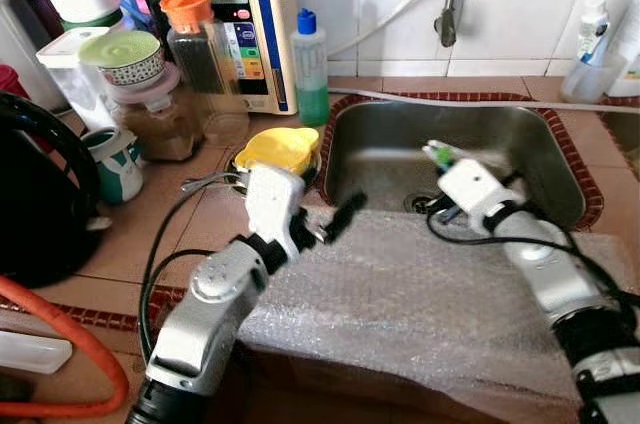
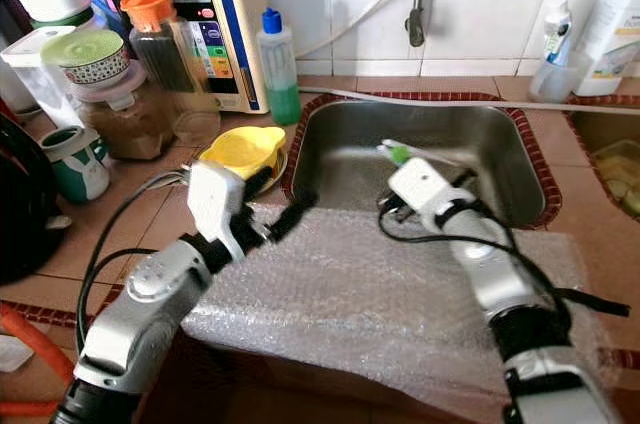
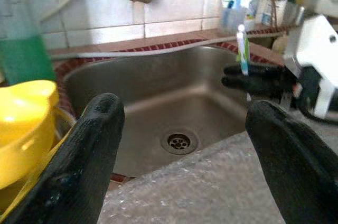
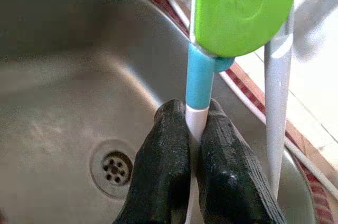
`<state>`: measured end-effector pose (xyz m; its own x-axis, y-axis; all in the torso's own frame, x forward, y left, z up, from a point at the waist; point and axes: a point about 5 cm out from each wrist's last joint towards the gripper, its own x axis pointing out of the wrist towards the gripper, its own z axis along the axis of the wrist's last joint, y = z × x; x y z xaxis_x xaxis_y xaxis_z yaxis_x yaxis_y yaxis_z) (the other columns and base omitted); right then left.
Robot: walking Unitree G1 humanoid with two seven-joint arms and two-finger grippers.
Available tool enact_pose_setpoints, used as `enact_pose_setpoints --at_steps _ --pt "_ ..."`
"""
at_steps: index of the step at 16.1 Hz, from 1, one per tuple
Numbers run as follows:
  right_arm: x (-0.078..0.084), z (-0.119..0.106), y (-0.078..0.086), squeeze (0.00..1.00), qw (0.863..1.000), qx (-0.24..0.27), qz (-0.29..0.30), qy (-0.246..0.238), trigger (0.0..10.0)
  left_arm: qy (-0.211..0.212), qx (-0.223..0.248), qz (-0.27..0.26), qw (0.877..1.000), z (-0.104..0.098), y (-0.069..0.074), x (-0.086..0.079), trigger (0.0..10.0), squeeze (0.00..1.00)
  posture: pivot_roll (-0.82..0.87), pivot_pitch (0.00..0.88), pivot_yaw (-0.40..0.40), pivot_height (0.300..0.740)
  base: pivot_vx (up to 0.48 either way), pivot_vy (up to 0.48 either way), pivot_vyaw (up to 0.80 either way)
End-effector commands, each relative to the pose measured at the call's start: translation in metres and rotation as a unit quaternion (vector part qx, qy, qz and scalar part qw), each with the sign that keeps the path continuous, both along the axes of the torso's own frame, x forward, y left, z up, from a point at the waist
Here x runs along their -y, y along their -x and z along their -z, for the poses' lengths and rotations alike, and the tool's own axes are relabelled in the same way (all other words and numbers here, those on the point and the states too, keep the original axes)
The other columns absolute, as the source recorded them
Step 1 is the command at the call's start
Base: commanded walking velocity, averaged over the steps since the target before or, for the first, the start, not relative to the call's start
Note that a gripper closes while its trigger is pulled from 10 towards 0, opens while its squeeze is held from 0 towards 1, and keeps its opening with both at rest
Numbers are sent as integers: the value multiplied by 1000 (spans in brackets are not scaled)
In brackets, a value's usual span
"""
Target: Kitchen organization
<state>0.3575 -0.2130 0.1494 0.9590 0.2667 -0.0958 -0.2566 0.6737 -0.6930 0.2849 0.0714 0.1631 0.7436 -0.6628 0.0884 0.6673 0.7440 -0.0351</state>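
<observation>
My right gripper (image 4: 191, 145) hangs over the steel sink (image 1: 400, 134), shut on a toothbrush (image 4: 199, 84) with a white and blue handle and a green cap (image 4: 243, 7). The brush stands upright above the drain (image 4: 112, 170). From the left wrist, the same toothbrush (image 3: 242, 49) sticks up from the right gripper's black fingers (image 3: 253, 78). My left gripper (image 1: 335, 224) is open at the sink's near left corner, over a bubble wrap sheet (image 1: 400, 294), with nothing between its fingers (image 3: 87, 155). A yellow open bowl (image 1: 275, 147) sits just left of it.
On the left counter stand a green soap bottle (image 1: 310, 69), a cream appliance (image 1: 245, 24), jars (image 1: 195, 44), a mug (image 1: 118, 164) and a black kettle (image 1: 35, 194). An orange hose (image 1: 70, 334) curves at the near left. A cup of toiletries (image 1: 590, 69) stands at the back right.
</observation>
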Motion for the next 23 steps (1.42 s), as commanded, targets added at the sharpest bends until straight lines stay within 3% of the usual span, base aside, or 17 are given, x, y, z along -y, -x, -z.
enact_pose_setpoints --at_steps 1,4,5,9,13,15,17,22,23 --pt "7 -8 -4 0 1000 11 14 -2 10000 -23 13 11 1000 1 3 1 10000 1000 -252 64 149 740 0 0 0" --pt "23 -8 -10 24 998 -7 53 -30 10000 -51 20 28 998 7 7 5 10000 1000 -252 67 156 740 0 0 0" --pt "24 -7 -12 1000 998 -13 56 -38 10000 -50 20 29 998 7 7 5 10000 1000 -252 67 156 740 0 0 0" --pt "23 -6 -14 1000 997 -23 53 -58 10000 -65 23 32 997 10 8 5 10000 1000 -243 65 157 740 0 0 0" --pt "12 2 -15 1000 996 -36 37 -76 10000 -67 24 23 997 11 7 4 10000 1000 -238 64 154 740 0 0 0" --pt "14 9 -15 1000 993 -67 51 -83 10000 -66 24 22 997 10 7 4 10000 1000 -239 64 154 740 0 0 0" --pt "18 23 -12 1000 985 -128 70 -88 10000 -66 25 21 997 10 6 5 10000 1000 -239 61 153 740 0 0 0" --pt "22 22 -12 1000 978 -165 69 -108 10000 -67 24 20 997 11 6 5 10000 1000 -242 59 151 740 0 0 0" --pt "27 18 -15 1000 973 -161 93 -137 10000 -68 24 20 997 11 6 5 10000 1000 -245 59 152 740 0 0 0"
